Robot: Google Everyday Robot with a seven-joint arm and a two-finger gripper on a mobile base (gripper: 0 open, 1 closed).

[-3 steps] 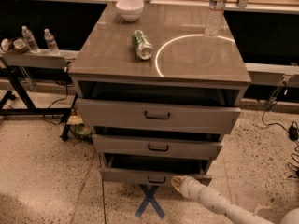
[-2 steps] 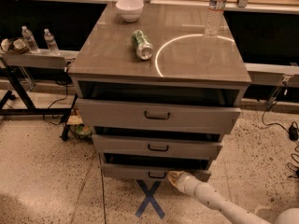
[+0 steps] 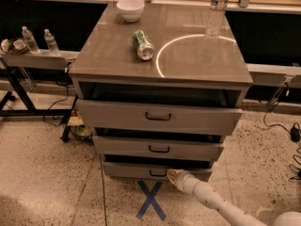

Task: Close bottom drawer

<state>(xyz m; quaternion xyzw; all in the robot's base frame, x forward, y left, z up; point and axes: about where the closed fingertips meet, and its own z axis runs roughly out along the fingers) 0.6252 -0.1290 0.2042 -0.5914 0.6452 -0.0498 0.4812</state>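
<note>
Speckled stone floor (image 3: 42,173) down low. The narrow grey wood-grain bottom drawer (image 3: 131,170) sat slightly open below the front edge of the grey cabinet (image 3: 197,65). The white-armed gripper (image 3: 173,175) was right at its front, drawer straight ahead. Grip state: couldn't tell.

Only sign: blue tape X (image 3: 151,200) on floor, just before bottom drawer (image 3: 134,170). Labels on can (image 3: 143,44) and bottle (image 3: 217,8) unreadable. Just up-right of X: gripper (image 3: 172,175), at drawer front.

arm (image 3: 221,205): white, tubular, jointed segs | end effector (image 3: 173,175): pale, poss. yellowish tip, at bottom drawer (image 3: 131,170) front
</note>
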